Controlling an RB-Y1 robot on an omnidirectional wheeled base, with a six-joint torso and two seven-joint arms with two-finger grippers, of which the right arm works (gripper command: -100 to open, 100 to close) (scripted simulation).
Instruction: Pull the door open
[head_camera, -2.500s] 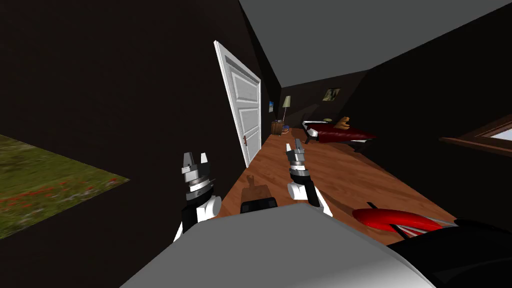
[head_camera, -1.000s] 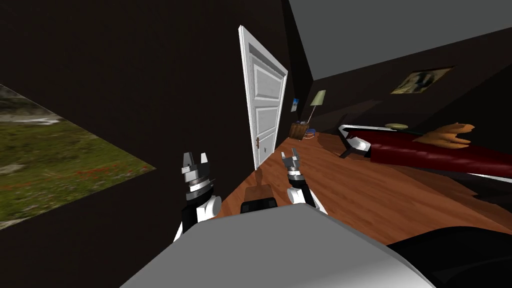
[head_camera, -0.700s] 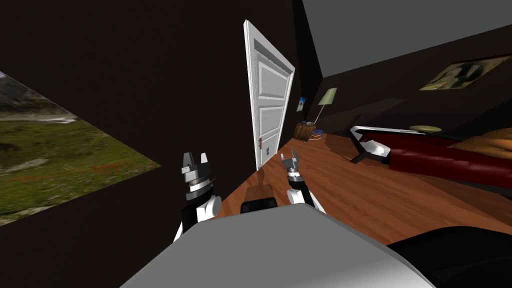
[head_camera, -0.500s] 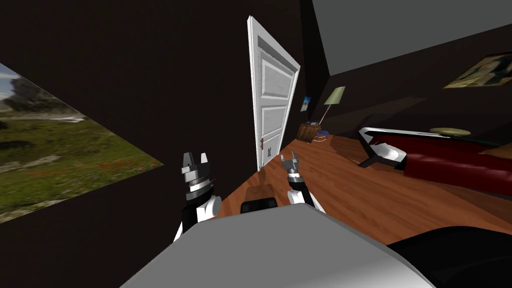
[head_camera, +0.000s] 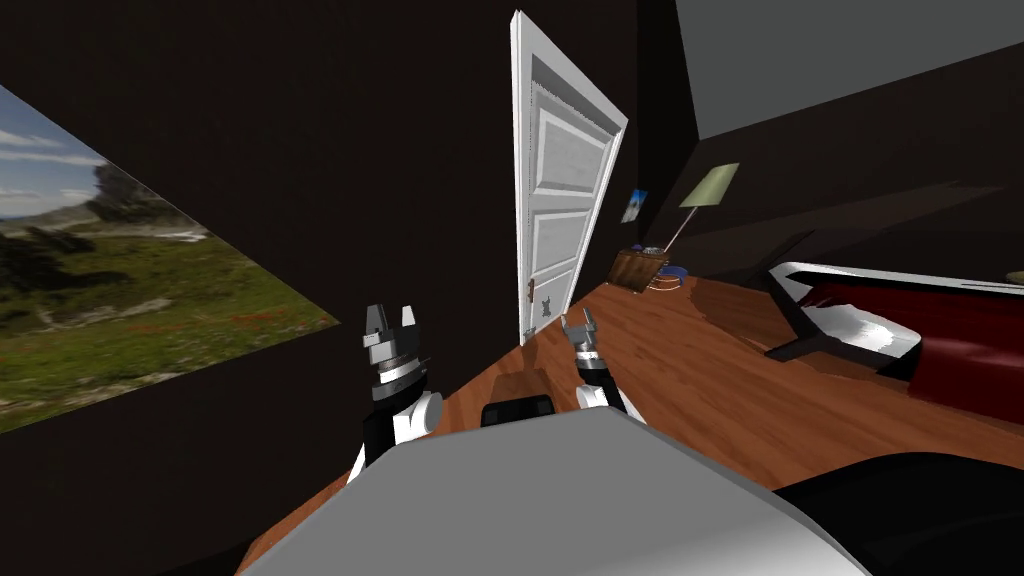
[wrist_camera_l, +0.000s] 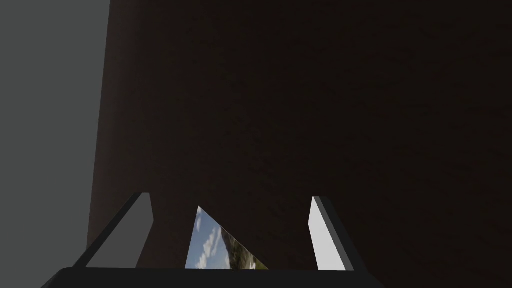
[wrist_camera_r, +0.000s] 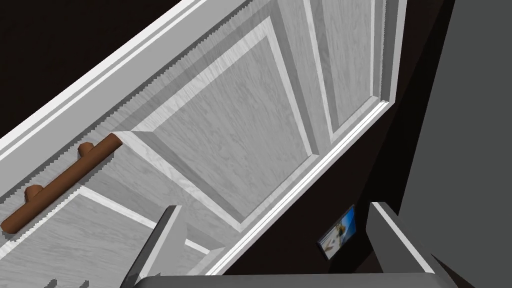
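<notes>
While nothing is yet gripped, the scene is taken from the left. A wide landscape picture is seen on the dark left wall. Just right of it, the left gripper is held up near the chest, its fingers spread wide and empty. No part in this step is expected of it.

Further along the same wall, the white panelled door is found, and it is judged shut or nearly so. Its brown bar handle is mounted by the near edge of the door on two short posts.

Just right of that, the right gripper is raised toward the door, fingers wide apart, nothing held. In the right wrist view the handle is seen well apart from the fingers and off to one side of their gap, so the hand is judged not yet lined up.

Here is how the reach should be done. The gap should be swung across to the bar, and the wrist turned so that the fingers straddle it crosswise, between the posts. The fingers should be shut only once the bar sits deep between them, since thin blades may slip off a round bar. The pull should then be drawn along an arc about the far edge, where the hinges are presumed to be.

On the right, the wooden floor is seen open. A lamp and a small crate are set at the far wall. A dark red bed is placed well apart from the door, so room for the swing is judged enough.
</notes>
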